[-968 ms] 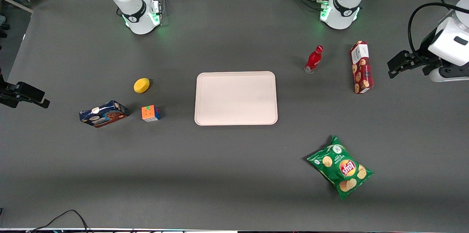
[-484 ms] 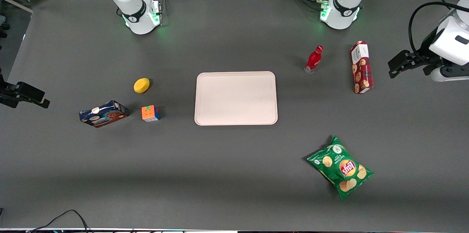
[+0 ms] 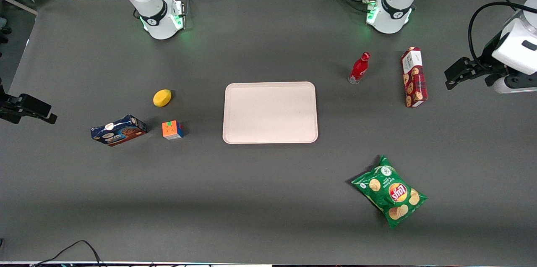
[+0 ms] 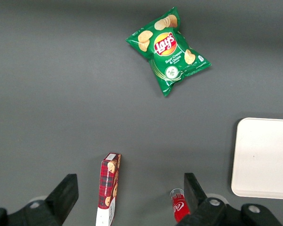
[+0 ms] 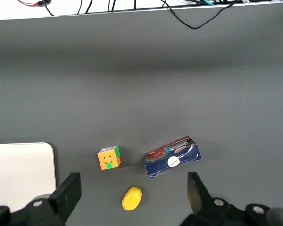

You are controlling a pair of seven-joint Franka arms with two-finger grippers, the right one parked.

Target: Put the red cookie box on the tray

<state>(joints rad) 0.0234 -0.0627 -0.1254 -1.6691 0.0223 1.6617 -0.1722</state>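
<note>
- Red cookie box, a long slim carton printed in dark-red plaid with chocolate-chip cookie pictures and a white end panel, lies flat on the desk toward the working arm's end, its white end farther from the front camera.
- Beside it, toward the desk's middle, stands a red bottle, glossy and narrow-necked, upright and apart from the carton.
- The tray sits at the middle of the desk: a flat pale pink rectangle with rounded corners and a low raised rim, nothing on it, well apart from the carton.
- The pincer hangs above the desk near the carton, closer to the working arm's end, touching nothing. In the left wrist view its two dark fingers stand spread wide with nothing between them but the carton and bottle lying below.
- Nearer the front camera than the carton lies a green chip bag, crinkled and shiny, set at a slant.
- Toward the parked arm's end rest a dark-blue cookie box, a colourful puzzle cube just beside it, and a smooth yellow lemon-shaped thing farther from the camera.
- The desk top is matte dark grey and even; both white arm bases glow green at its edge, with cables and metal framing past them.
</note>
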